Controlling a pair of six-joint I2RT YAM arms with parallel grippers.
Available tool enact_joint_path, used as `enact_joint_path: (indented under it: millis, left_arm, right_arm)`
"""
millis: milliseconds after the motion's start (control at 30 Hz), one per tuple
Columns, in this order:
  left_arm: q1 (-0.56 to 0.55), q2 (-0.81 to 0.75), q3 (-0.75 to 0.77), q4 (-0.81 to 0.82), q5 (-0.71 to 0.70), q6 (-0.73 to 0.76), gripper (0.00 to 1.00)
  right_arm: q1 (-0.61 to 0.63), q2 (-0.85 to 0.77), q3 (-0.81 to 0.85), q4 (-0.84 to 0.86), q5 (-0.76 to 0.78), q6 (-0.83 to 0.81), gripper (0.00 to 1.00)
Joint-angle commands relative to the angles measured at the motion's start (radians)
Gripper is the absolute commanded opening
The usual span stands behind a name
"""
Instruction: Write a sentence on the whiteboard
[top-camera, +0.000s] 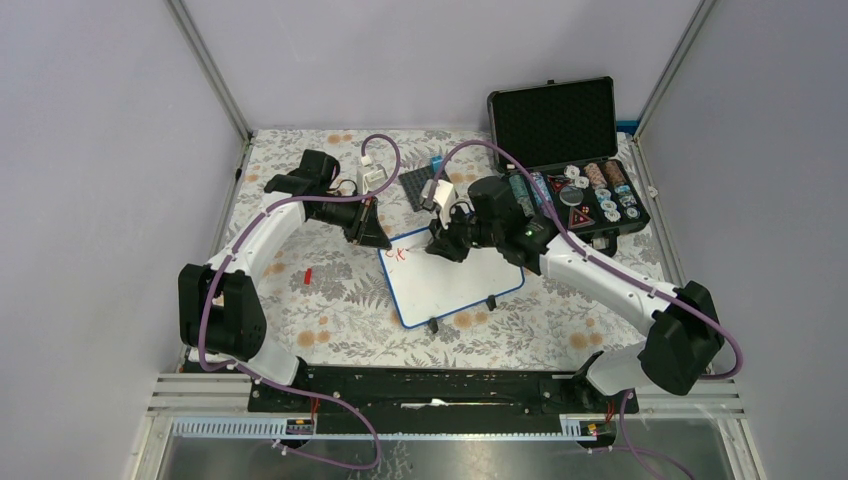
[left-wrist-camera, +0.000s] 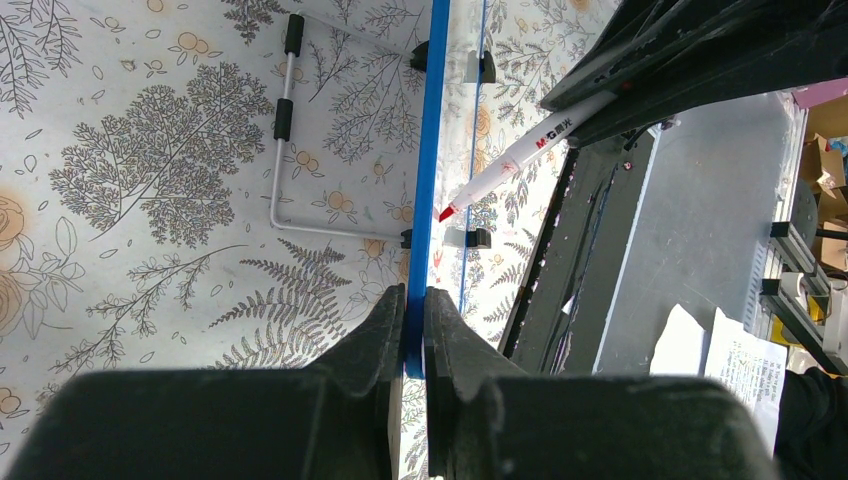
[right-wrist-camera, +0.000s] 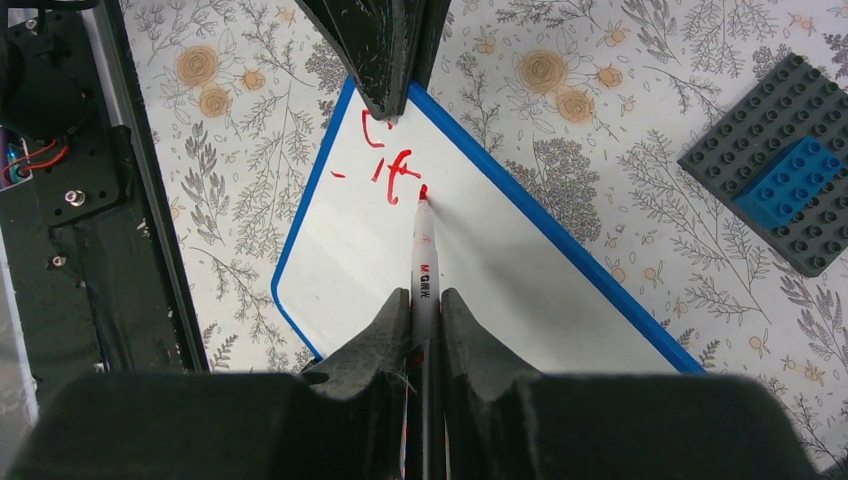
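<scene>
At the table's (top-camera: 300, 310) middle, two grippers, both closed: left gripper (left-wrist-camera: 415, 300) pinching the far-left rim of the one whiteboard (right-wrist-camera: 500, 290), right gripper (right-wrist-camera: 427, 300) clamping one red marker (right-wrist-camera: 424, 255), tip at the white face beside a few red strokes (right-wrist-camera: 385, 165). Farther out, one grey brick plate (right-wrist-camera: 725, 160), one open black case (top-camera: 553, 122).

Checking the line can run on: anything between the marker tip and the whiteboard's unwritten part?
Nothing visible. The right gripper holds the marker with its tip at the whiteboard beside the red strokes; the left gripper clamps the rim beyond them.
</scene>
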Motion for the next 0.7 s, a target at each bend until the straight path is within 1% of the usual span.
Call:
enact_joint_path:
  millis: [0, 433, 667]
  left_arm:
    - [-0.001, -0.026, -0.006, 0.033, -0.009, 0.004, 0.00]
    - [-0.001, -0.023, -0.006, 0.032, -0.008, 0.002, 0.00]
    - [-0.001, -0.025, -0.008, 0.033, -0.007, 0.002, 0.00]
  right_arm:
    - [0.002, -0.030, -0.022, 0.008, 0.030, -0.017, 0.00]
    - [0.008, -0.042, -0.045, -0.016, -0.018, -0.026, 0.00]
    - [0.011, -0.027, -0.024, -0.009, -0.007, -0.018, 0.00]
